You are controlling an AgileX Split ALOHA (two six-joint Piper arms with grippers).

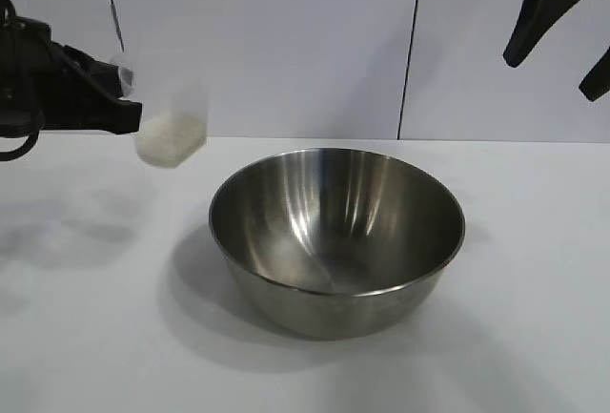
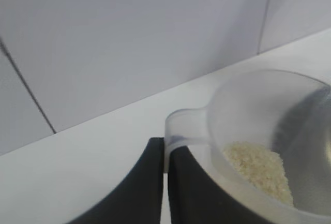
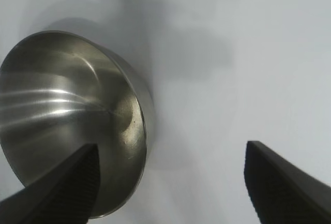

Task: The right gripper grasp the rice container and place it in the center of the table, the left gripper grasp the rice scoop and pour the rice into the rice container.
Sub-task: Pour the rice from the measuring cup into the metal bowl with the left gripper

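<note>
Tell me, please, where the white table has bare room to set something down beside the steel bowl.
The matte white table is bare left of the large round stainless-steel mixing bowl, under the lifted clear plastic measuring cup shut in the left gripper. It is also bare right of the bowl, below the raised, open right gripper. The middle is taken by the bowl.

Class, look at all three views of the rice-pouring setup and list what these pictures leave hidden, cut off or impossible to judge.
1. Left gripper: exterior view, its arm is cut off by the picture's left edge.
2. Right gripper: exterior view, the top edge cuts off everything above its fingers.
3. Rice scoop: left wrist view, its far side runs past the frame edge.
4. Rice container: right wrist view, one black finger covers part of its rim.
5. Rice: single grains are too small to make out.
</note>
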